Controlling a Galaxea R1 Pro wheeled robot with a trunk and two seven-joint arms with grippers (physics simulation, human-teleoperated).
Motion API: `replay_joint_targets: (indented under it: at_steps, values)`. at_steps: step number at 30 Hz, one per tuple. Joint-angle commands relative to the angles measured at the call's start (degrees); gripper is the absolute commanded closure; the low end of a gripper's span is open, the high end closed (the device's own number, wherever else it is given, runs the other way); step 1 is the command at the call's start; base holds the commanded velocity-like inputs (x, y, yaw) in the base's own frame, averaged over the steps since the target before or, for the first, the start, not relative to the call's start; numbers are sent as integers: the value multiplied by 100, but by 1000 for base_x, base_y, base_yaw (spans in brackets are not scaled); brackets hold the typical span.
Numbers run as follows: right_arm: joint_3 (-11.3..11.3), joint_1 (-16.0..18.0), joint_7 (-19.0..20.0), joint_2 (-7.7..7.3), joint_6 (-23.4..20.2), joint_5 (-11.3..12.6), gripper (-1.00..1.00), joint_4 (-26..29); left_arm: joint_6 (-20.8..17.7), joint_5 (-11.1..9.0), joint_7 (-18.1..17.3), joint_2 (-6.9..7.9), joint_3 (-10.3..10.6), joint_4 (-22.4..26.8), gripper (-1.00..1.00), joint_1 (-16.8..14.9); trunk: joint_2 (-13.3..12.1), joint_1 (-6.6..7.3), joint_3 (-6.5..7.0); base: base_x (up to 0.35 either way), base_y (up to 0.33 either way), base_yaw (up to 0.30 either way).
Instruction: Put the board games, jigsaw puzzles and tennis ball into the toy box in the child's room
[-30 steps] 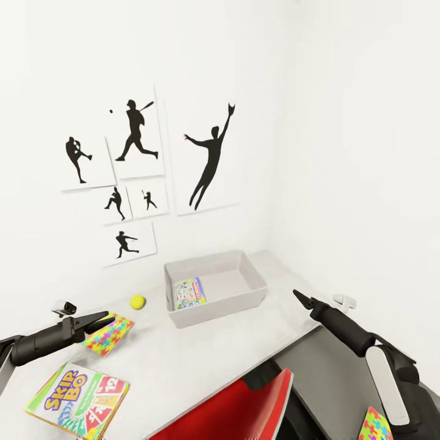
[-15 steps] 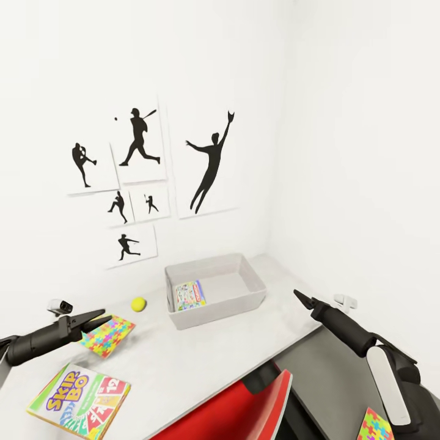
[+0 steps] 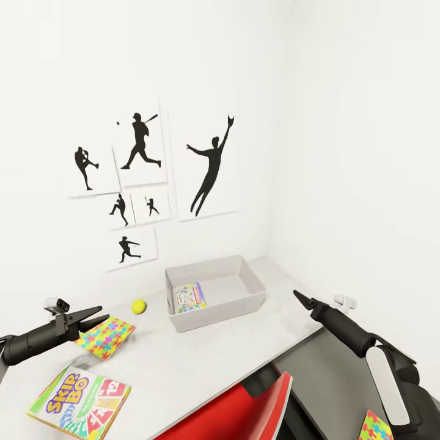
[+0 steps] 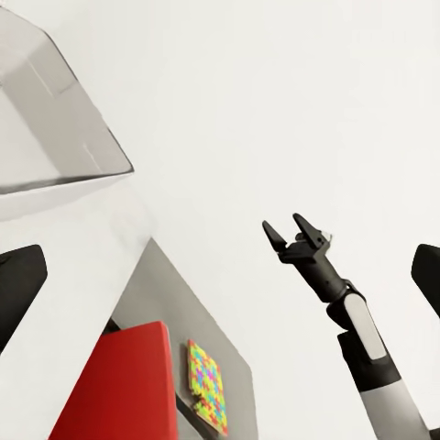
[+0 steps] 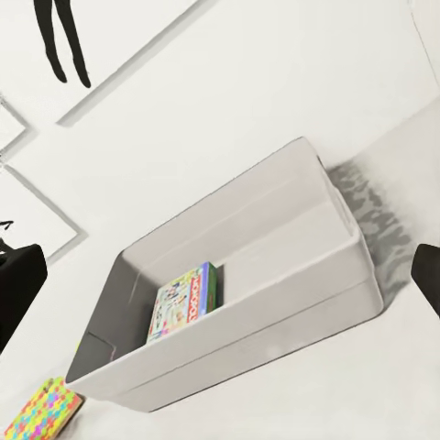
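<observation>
Left gripper [image 3: 102,317] open, empty, over jigsaw puzzle [image 3: 106,337]; right gripper [image 3: 299,297] open, empty. Toy box [image 3: 215,292] holds one board game [image 3: 189,296]; tennis ball [image 3: 139,306] beside it.

Left wrist camera: the corner of the toy box [image 4: 55,137] stands against a plain white wall, resting on the pale part of the worktop [image 4: 87,275]. Beyond lies the darker grey top carrying one jigsaw puzzle [image 4: 207,387], flat, just beside a red chair [image 4: 119,385]. The right hand [image 4: 295,227] hangs raised above the worktop, fingers spread apart, gripping nothing.
</observation>
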State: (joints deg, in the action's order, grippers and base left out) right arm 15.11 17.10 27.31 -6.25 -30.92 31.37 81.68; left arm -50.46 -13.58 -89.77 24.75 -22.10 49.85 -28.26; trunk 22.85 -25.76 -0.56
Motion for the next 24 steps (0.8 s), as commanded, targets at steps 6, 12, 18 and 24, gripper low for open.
replay_joint_targets:
  at_steps: [6, 12, 18, 24]
  values:
    - [15, 4, 4, 3, -50, 37, -100, -7, -83, 19, -23, 24, 4, -9, -100, -4, 7, -3, -3, 0, 0, 0]
    - [17, 4, 5, 7, -48, 43, -100, -18, -85, 21, -23, 24, 4, -10, -100, -4, 7, -3, -3, 0, 0, 0]
    - [18, 4, 8, 6, -50, 45, -100, -14, -72, 19, -23, 22, 4, -11, -100, -4, 7, -3, -3, 0, 0, 0]
    - [18, 4, 3, 7, -53, 45, -100, -12, -70, 17, -23, 21, 4, -9, -100, -4, 7, -3, -3, 0, 0, 0]
